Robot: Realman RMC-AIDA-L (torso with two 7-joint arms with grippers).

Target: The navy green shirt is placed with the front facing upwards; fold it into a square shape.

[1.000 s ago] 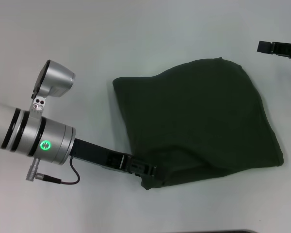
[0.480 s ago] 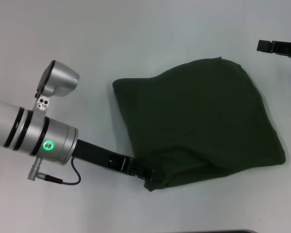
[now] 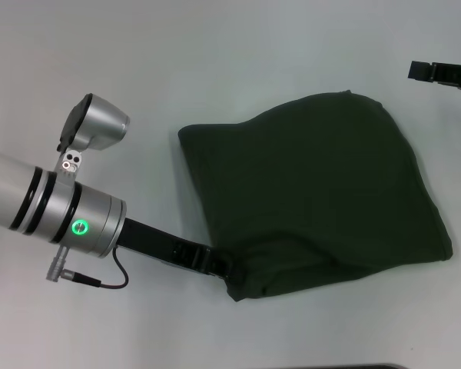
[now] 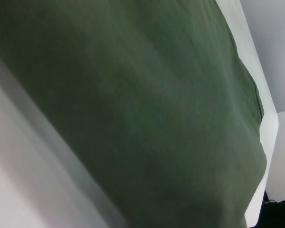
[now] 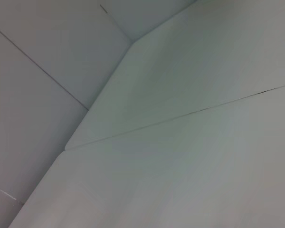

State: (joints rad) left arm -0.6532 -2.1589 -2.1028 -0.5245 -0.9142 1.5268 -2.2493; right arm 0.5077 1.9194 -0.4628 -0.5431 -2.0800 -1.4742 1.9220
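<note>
The navy green shirt [image 3: 315, 192] lies on the white table as a rumpled, folded dark green heap with only plain cloth showing. It fills the left wrist view [image 4: 147, 109] at close range. My left gripper [image 3: 229, 269] reaches in from the left, and its tip is buried in the cloth at the shirt's near-left corner. Only the black tip of my right gripper [image 3: 426, 73] shows at the far right edge of the head view, well apart from the shirt. The right wrist view holds only bare table.
The white table [image 3: 215, 69] surrounds the shirt on all sides. A table seam and edge [image 5: 133, 128] cross the right wrist view. A black cable [image 3: 111, 280] hangs under my left wrist.
My left forearm has shifted slightly up and to the right while its tip stays at the shirt's near-left corner. The shirt's outline is nearly unchanged. The right arm has not moved.
</note>
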